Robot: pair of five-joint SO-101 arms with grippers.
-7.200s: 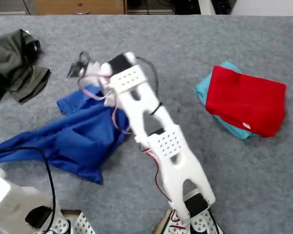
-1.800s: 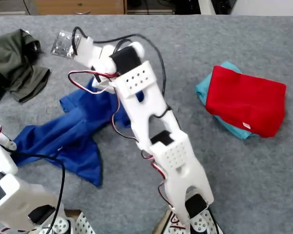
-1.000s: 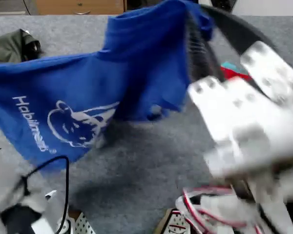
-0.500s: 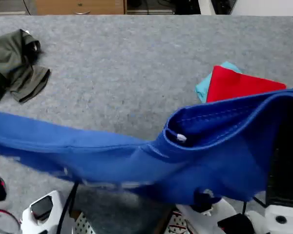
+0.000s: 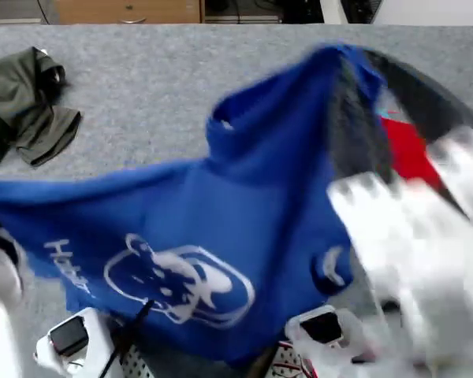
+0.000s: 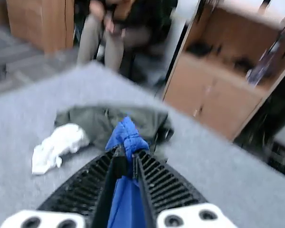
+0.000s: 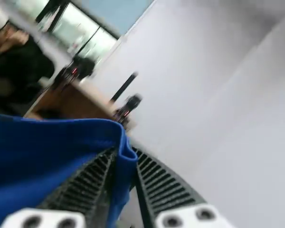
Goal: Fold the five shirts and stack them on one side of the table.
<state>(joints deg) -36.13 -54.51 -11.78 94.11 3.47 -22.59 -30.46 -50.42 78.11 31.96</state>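
Left gripper [image 6: 127, 154], right gripper [image 7: 125, 156] on shirt [image 5: 244, 220]

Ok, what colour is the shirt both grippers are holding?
The shirt is blue with a white print, clearest in the high view.

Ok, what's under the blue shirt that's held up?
In the high view, the blue shirt hangs over the grey table. A strip of the red shirt shows past its edge; the rest of it and the table beneath are covered.
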